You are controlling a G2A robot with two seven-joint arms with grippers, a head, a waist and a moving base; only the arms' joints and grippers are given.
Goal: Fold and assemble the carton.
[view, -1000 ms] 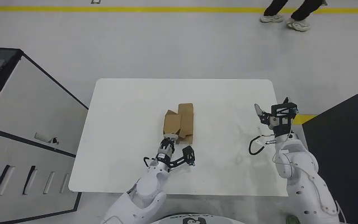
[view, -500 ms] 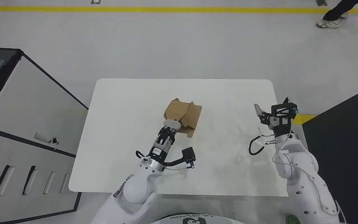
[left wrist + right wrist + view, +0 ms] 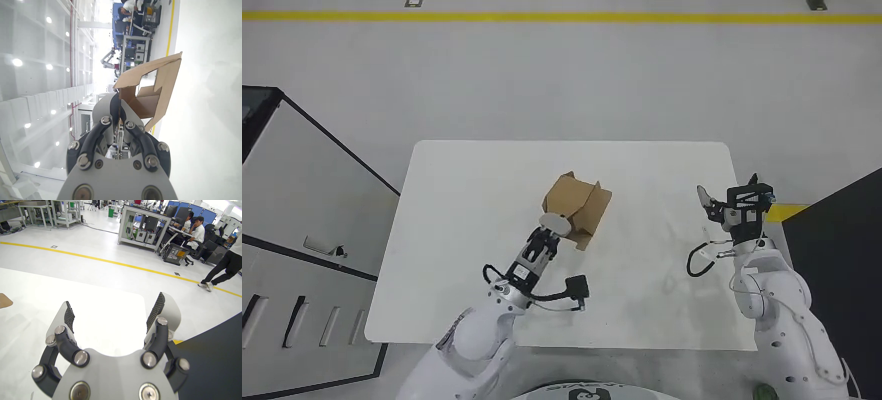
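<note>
Since the earlier frame the carton [image 3: 577,205] has swung open from near-flat, now at frame centre over the table [image 3: 462,220]. My left gripper [image 3: 550,228] clamps its lower-left edge; the right gripper [image 3: 113,306] hangs spread, mid-right. I judge squaring begun, flaps outstanding.

A robotics lab or workshop hall: pale floor [image 3: 56,264] with a yellow line [image 3: 121,264], aluminium-framed equipment racks [image 3: 143,228], desks with monitors [image 3: 171,210] and blue partitions [image 3: 206,214] at the far side.
</note>
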